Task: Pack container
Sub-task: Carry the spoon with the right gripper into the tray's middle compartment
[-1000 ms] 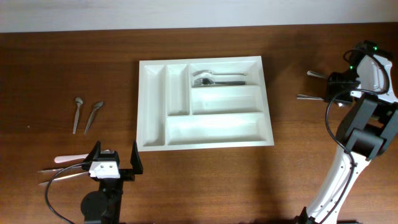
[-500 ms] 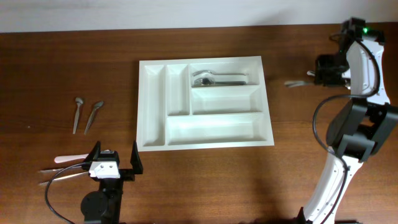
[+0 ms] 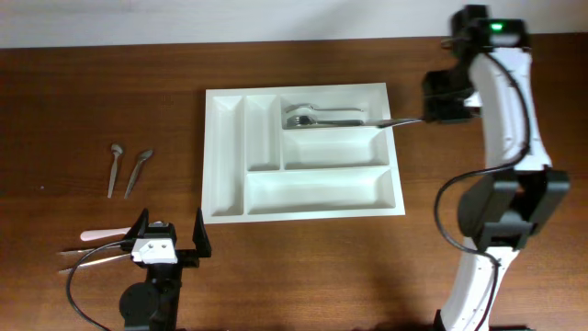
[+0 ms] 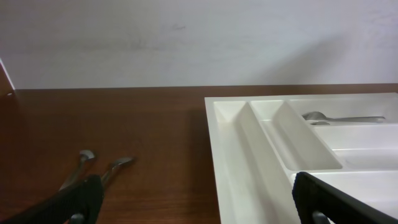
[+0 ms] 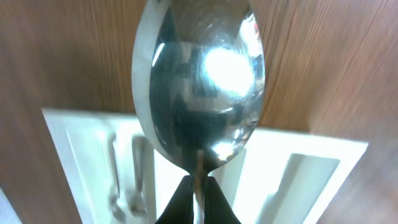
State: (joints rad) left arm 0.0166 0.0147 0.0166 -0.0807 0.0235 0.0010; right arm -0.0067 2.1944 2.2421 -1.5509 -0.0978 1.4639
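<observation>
The right gripper point(image 3: 428, 117), clamped on a spoon point(image 3: 401, 120), has swung from right of the cutlery tray point(image 3: 303, 215) to its rim; placement looks next.

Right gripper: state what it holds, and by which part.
The right gripper pinches a spoon by its handle; the handle end sticks out ahead of the fingers, toward the container.

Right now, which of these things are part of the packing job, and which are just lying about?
In the job: tray, spoon in the right pincer, cutlery already in the tray.
Lying about for now: two small spoons, pink-handled utensil near the left pincer.
</observation>
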